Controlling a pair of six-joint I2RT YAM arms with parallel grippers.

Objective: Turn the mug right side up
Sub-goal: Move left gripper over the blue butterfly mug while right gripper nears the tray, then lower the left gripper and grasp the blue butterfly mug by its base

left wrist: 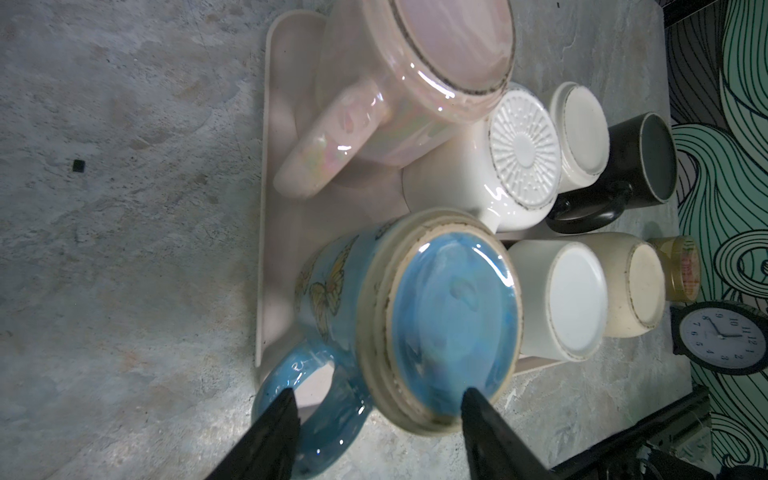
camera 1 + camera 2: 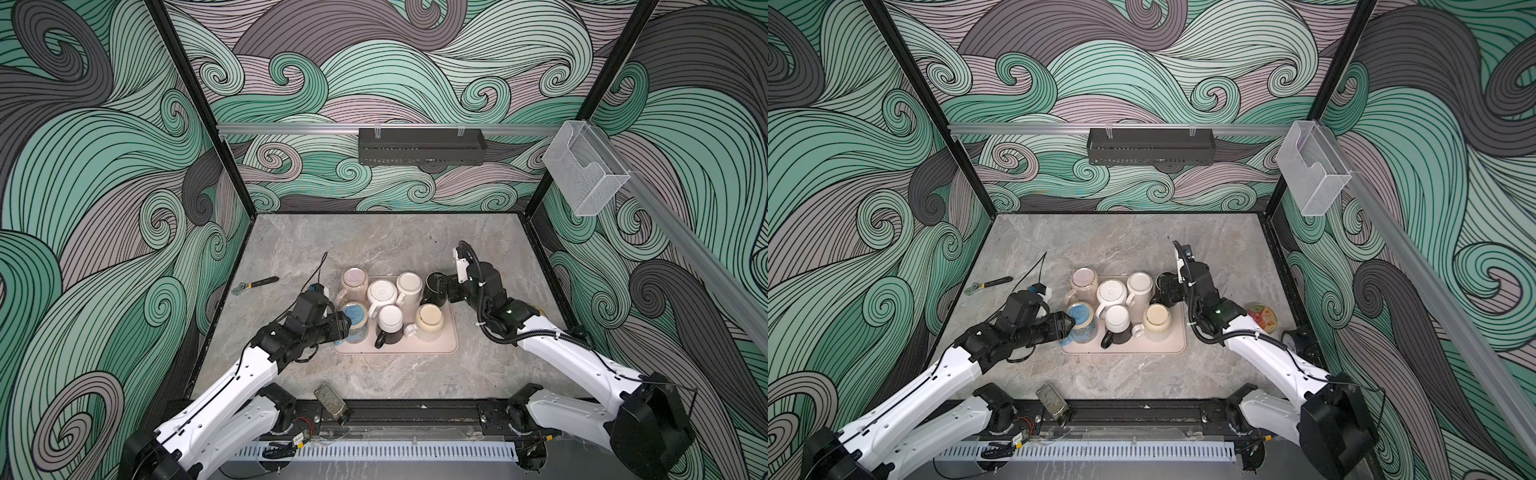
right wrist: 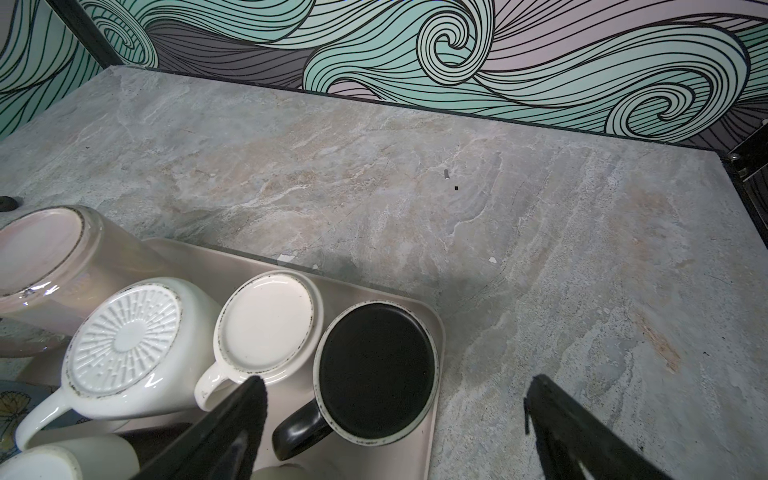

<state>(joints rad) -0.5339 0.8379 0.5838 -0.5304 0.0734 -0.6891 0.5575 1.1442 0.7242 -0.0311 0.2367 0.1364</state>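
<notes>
Teal-and-mauve swirl walls (image 2: 374, 62) enclose a grey marble tabletop (image 2: 374, 241); a black basket (image 2: 422, 145) and clear bin (image 2: 584, 170) hang on rails

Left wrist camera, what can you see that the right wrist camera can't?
Only the left wrist view shows the clock, the small jar and the left gripper, right by the blue butterfly mug. Only the right wrist view shows the right gripper, open, and the long bare stretch of table up to the back wall. Both show the tray, the black mug, and the upside-down pink mug, ribbed white mug and plain white mug.
</notes>
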